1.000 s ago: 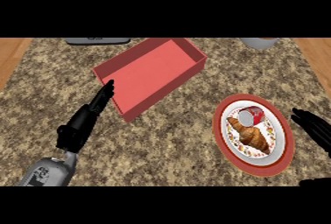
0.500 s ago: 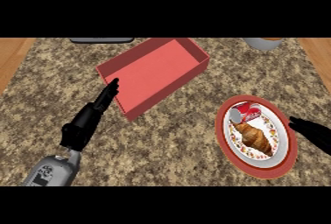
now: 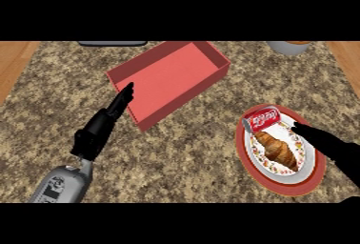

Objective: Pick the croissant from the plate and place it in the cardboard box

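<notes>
My right robot hand (image 3: 330, 145) hovered with fingers straight over the plate (image 3: 310, 180), tips just beside the croissant (image 3: 276, 149) lying there. My left robot hand (image 3: 105, 125) rested open, fingers straight, at the red box (image 3: 169, 78). Speckled stone worktop (image 3: 190, 157) lay beneath, with wood flooring beyond its edges.

One view only: head view, from robot's head, looking steeply down on worktop (image 3: 183, 157). No second view, so no shared part.

Camera faces forward, away from robot. Near edge of scene at bottom, far edge at top. Not mirrored: left robot hand (image 3: 105, 124) enters from lower left, right robot hand (image 3: 330, 147) from lower right.

Medium-near framing: box (image 3: 172, 78) at upper centre, plate (image 3: 313, 178) at right. Wood strips (image 3: 14, 62) visible at both sides. Cup (image 3: 292, 46) and dark object (image 3: 112, 43) cut by top edge.
</notes>
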Tool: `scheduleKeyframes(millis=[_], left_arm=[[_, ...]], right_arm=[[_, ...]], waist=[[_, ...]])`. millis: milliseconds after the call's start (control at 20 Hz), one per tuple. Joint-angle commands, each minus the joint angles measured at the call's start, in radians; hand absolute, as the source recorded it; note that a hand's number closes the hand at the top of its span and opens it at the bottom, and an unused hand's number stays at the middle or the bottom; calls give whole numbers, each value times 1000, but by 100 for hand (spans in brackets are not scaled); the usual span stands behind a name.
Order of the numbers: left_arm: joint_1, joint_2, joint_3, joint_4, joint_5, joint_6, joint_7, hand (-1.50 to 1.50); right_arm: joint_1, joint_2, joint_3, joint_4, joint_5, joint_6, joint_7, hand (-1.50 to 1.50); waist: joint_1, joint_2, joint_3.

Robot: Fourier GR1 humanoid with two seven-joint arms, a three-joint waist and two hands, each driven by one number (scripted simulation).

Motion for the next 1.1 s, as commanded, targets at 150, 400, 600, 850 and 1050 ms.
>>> scheduleKeyframes(millis=[150,400,600,850,1050], left_arm=[[58,7,35,-79,-13,-57,28,0],[-5,-73,55,113,-78,-50,-98,0],[32,-60,78,-43,-66,-78,34,0],[45,-29,145,-15,-44,-145,-19,0],[-21,-103,114,-8,-119,-92,41,0]], right_arm=[[-73,117,23,130,129,81,8,-150],[-55,182,-19,168,195,81,-30,-150],[-71,278,6,250,310,25,-107,-150],[-52,264,-57,208,314,101,-103,-150],[-89,341,-13,279,411,100,-117,-150]], waist=[[4,0,0],[-4,0,0],[0,-1,0],[-2,-1,0],[-2,0,0]])
